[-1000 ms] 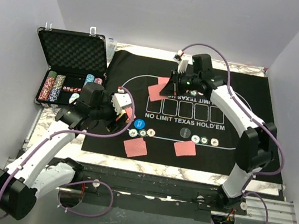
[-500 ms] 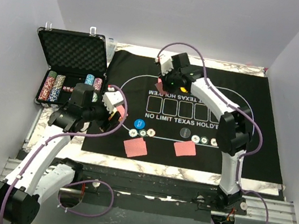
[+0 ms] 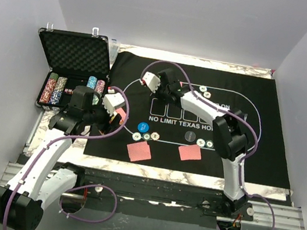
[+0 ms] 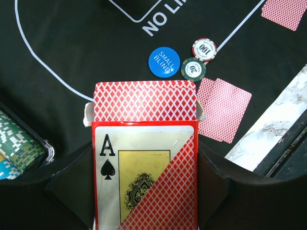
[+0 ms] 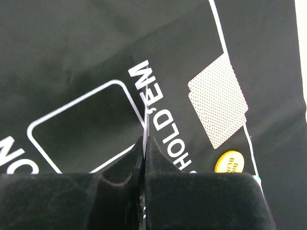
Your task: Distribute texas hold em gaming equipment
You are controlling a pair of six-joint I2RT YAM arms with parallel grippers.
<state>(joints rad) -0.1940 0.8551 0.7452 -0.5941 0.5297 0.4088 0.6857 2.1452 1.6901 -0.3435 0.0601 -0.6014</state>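
Swinging leftward over the mat (image 3: 272, 111), the right pincer (image 5: 144, 143) stays shut on one thin card (image 5: 145, 122), edge-on — another deal pending; the left pincer (image 4: 144, 184), half-spread, clamps the card box (image 4: 158, 196) above the mat's left edge.

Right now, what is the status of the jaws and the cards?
Left jaws shut on card box. Right jaws shut on a card, edge-on. Nothing in its way; yellow disc sits aside.

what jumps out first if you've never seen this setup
The red card box with its ace of spades fills the left wrist view, clamped in the left pincer above the black felt mat. The right pincer pinches what looks like a single card edge-on over the mat's lettering. An open case of chip stacks sits left of the mat.
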